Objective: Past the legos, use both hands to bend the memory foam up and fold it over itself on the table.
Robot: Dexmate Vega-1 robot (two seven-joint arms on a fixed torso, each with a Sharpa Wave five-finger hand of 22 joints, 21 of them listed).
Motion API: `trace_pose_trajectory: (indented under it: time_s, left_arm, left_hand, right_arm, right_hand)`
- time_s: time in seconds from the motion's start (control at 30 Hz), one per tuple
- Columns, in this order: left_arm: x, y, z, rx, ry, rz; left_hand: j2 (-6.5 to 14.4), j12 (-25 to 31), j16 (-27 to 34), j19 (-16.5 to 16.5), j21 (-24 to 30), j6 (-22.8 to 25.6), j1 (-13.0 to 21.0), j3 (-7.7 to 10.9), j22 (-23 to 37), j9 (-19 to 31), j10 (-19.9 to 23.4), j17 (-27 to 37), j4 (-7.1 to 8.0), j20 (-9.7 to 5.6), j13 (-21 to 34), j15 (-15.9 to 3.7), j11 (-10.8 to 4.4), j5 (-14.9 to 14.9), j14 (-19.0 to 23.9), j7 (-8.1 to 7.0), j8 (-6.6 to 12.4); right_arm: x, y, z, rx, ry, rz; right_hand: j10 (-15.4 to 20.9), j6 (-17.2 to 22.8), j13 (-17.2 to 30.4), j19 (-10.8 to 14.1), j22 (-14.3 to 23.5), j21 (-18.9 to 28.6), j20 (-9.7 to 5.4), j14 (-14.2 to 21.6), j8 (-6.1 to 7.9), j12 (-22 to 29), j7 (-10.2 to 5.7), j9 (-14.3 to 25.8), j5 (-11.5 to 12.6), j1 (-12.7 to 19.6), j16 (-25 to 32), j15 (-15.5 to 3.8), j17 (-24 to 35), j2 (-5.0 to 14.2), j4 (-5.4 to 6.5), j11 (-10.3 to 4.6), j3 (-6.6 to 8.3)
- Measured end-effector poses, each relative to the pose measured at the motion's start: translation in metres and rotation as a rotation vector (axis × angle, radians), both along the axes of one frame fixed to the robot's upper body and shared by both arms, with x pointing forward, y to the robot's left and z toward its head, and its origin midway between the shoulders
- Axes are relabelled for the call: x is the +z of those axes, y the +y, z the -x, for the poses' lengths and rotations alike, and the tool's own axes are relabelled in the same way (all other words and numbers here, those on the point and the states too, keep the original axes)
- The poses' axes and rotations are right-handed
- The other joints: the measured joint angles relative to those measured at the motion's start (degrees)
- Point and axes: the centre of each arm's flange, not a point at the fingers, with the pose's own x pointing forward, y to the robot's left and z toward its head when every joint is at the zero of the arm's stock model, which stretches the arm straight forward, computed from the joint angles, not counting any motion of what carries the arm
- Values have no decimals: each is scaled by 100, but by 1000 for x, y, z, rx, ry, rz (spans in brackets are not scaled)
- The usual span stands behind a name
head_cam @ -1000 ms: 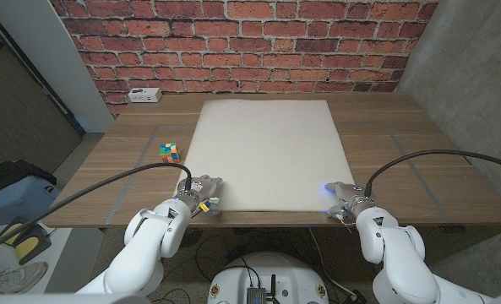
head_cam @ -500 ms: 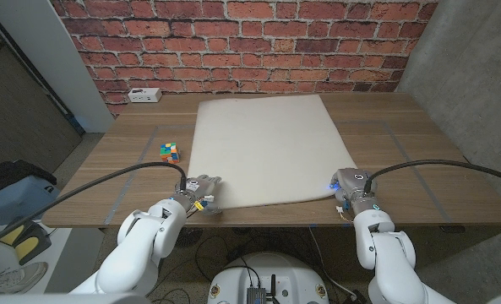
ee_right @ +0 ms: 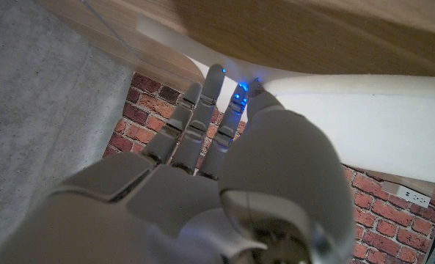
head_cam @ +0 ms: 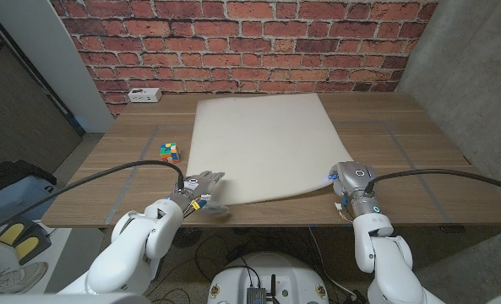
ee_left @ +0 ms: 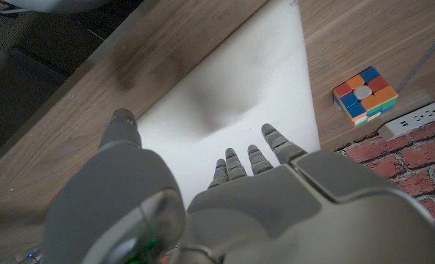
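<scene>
Head view: a large off-white rectangular sheet of memory foam (head_cam: 263,148) lies across the middle of the brown wooden table (head_cam: 419,143), reaching from near the far edge to close by the near edge. At the foam's near right corner the right hand (head_cam: 349,180) holds the edge, and that corner stands raised off the table while the rest of the sheet lies flat. The right wrist view shows this hand's fingers (ee_right: 202,110) stretched out close together alongside the lifted foam (ee_right: 364,117), with blue lights at the fingertips; they clamp the sheet.

At the near left corner the left hand (head_cam: 198,191) sits at the foam's edge, close to the table's near edge. In the left wrist view its fingers (ee_left: 250,158) are spread apart and reach over the pale sheet (ee_left: 239,88), the thumb held wide to one side; nothing is seen between them, and that corner looks flat.

A small multicoloured puzzle cube (head_cam: 170,151) rests on the table just beside the foam's left edge, apart from it. A white power strip (head_cam: 144,95) sits at the table's far left corner, against the red brick wall (head_cam: 258,42). Black cables (head_cam: 106,181) run back from both wrists.
</scene>
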Motion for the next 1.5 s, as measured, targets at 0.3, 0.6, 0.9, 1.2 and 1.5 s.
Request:
trace_pose_trajectory:
  time_s: [0.3, 0.6, 0.9, 1.2, 1.5]
  left_arm:
    - [-3, -2, -2, 24, -47, -36]
    - [-7, -2, -7, 34, -104, -51]
    - [-11, -7, -13, 18, -119, -58]
    - [-19, -16, -20, 6, -144, -74]
    - [-24, -21, -25, 27, -195, -90]
  left_hand:
    - [117, 0, 27, 26, 0, -15, 181, 41, 0, 0, -55, 14, -56, 225, 1, 84, 25, 61, 82, 46, 27]
    - [249, 0, 27, 48, 28, -88, 312, 99, -1, 0, -147, 14, -114, 246, 1, 120, 55, 61, 45, 82, 26]
    - [310, 1, 27, 32, 28, -164, 373, 108, -1, 1, -262, 14, -123, 354, 1, 201, 88, 61, -36, 81, 25]
    - [628, -3, 26, 134, 75, -307, 690, 332, -1, 1, -372, 13, -197, 406, 1, 223, 138, 61, -2, 142, 25]
    - [1482, 180, 71, 724, 274, -72, 2447, 1417, 7, 1, -1, -2, -480, 182, 2, 8, 166, -140, 527, 259, 112]
  right_arm:
    - [7, 0, 6, 36, -44, -68]
    - [17, -1, 13, 97, -86, -154]
    - [25, 3, 18, 154, -127, -213]
    - [34, 7, 22, 211, -173, -247]
    - [41, 8, 26, 249, -217, -267]
  right_hand:
    - [31, -51, 20, 1, 52, 213, 0, 60, 189, 322, 110, 412, 45, -6, 268, -20, 596, 4, 117, 12, 127]
    - [201, 46, 19, 222, 63, 504, 175, 240, 503, 349, 269, 832, 111, 56, 490, -52, 1193, -121, -6, 191, 333]
    - [326, 117, 17, 268, 63, 574, 269, 368, 551, 351, 422, 980, 148, 85, 534, -102, 1343, -182, -83, 353, 411]
    - [347, 118, 17, 255, 51, 640, 281, 377, 599, 351, 423, 1032, 149, 71, 534, -93, 1438, -197, -131, 395, 458]
    - [364, 135, 17, 238, 35, 689, 298, 377, 600, 352, 446, 1100, 149, 71, 534, -92, 1518, -197, -155, 415, 480]
